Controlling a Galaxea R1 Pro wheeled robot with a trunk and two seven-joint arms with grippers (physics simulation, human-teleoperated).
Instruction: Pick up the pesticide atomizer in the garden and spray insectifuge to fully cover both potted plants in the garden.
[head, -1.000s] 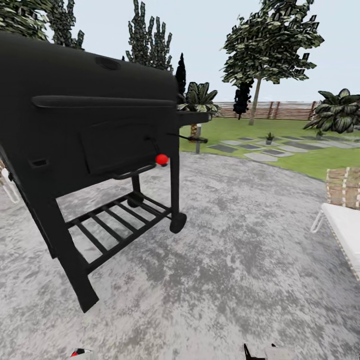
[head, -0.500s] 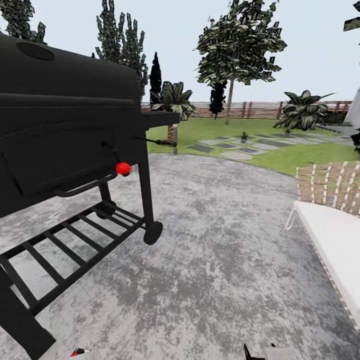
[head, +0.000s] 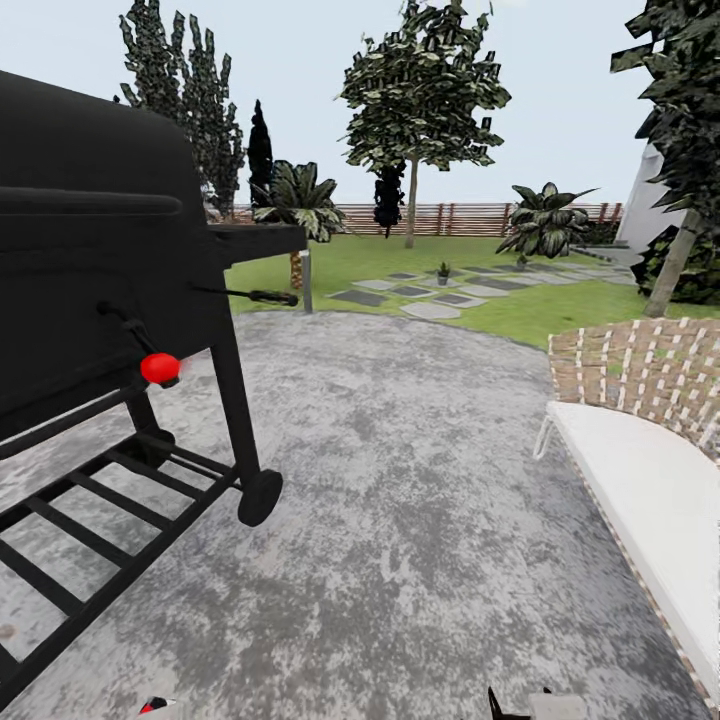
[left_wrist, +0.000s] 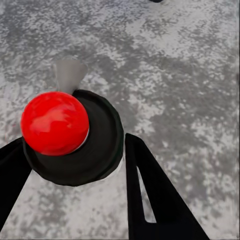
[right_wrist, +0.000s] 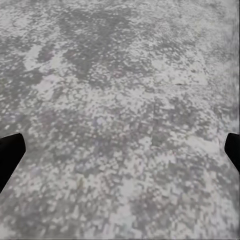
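pesticide atomizer between left fingers — gripped

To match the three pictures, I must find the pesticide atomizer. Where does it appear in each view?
Head view: the pesticide atomizer peeps in at the bottom edge, left of centre.
Left wrist view: its red top sits between the fingers of the left gripper.
Right wrist view: mottled paving between the open fingertips of the right gripper.
Shared landmark: the grey patio.

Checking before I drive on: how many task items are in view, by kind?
Small green potted plants in round grey pots: 2
Dark cylindrical atomizer bottle with red top: 1
Total: 3
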